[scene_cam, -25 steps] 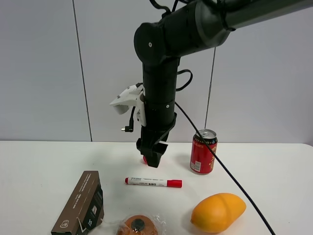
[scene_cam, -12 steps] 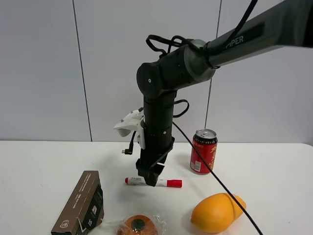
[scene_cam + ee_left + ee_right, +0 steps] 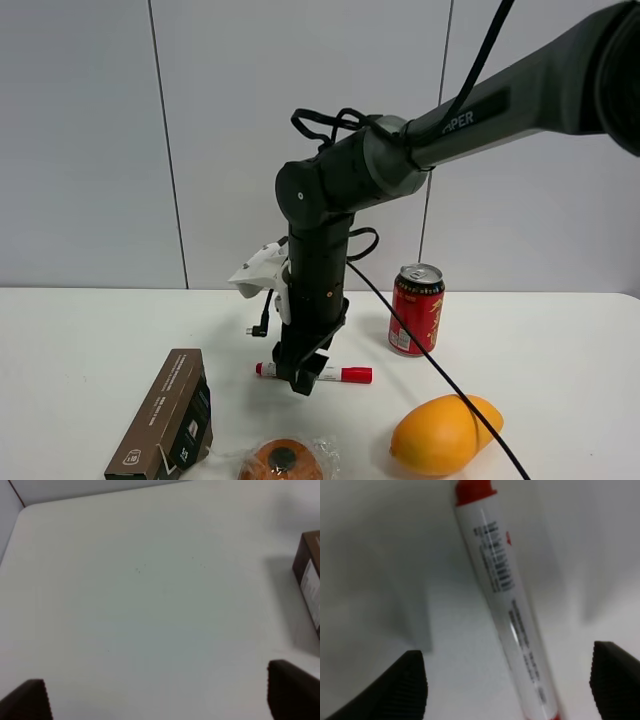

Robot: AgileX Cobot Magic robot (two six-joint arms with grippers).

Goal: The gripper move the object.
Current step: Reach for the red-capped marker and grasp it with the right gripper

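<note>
The white marker pen (image 3: 347, 375) with a red cap lies flat on the white table (image 3: 80, 350), near its middle. My right gripper (image 3: 305, 381), a black claw on a dark grey arm, points down right at the pen's middle. In the right wrist view the pen (image 3: 504, 592) lies between the two open fingers (image 3: 413, 682), which are apart from it on both sides; the gripper (image 3: 514, 679) holds nothing. My left gripper (image 3: 160, 695) is open over bare table and does not show in the exterior view.
A long brown carton (image 3: 165, 415) lies front left; it also shows in the left wrist view (image 3: 310, 580). An orange-yellow mango (image 3: 445, 432) lies front right. A red can (image 3: 416, 310) stands behind it. A wrapped round brown item (image 3: 283, 460) lies at the front edge.
My right gripper has come almost straight down from above the pen until its fingers stand on either side of it. The pen has not moved.
</note>
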